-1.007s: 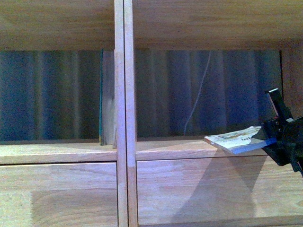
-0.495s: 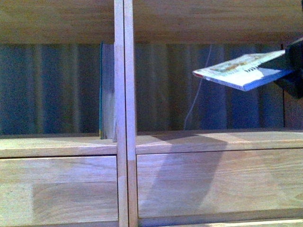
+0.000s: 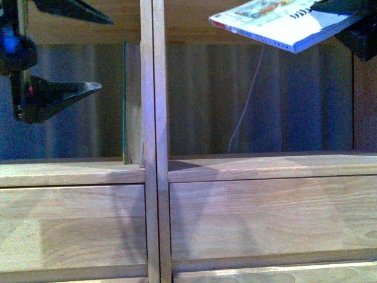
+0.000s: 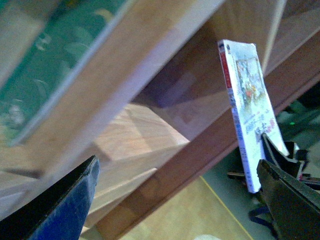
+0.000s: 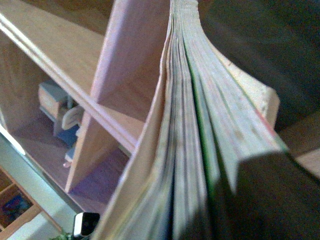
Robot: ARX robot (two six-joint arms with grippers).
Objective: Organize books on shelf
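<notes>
Item: paperback point(image 3: 277, 23), held nearly flat and tilted in the air at the top edge of the shelf's point(image 3: 235, 171) right compartment, red-marked spine end towards the divider point(image 3: 153, 118). The right gripper point(image 3: 339, 20) is clamped on its far end only. Item: slim blue-spined book point(image 3: 125, 100), upright in the left compartment, against the divider at that compartment's right edge. The left gripper point(image 3: 106, 55) hangs in front of that compartment with its fingers wide apart and nothing between them. Hazards, as we judge them: the paperback overhangs its grip a long way and its pages fan loosely in the right wrist view, so it may sag, swing or slip. It also sits close to the board above and could catch there. The left gripper is near the standing book and might tip it. Surface: pale wood, with plank drawer fronts point(image 3: 265, 218) below the ledge. Room: through the open back we see a ribbed blue-grey backdrop and a thin white cord point(image 3: 247, 106).
</notes>
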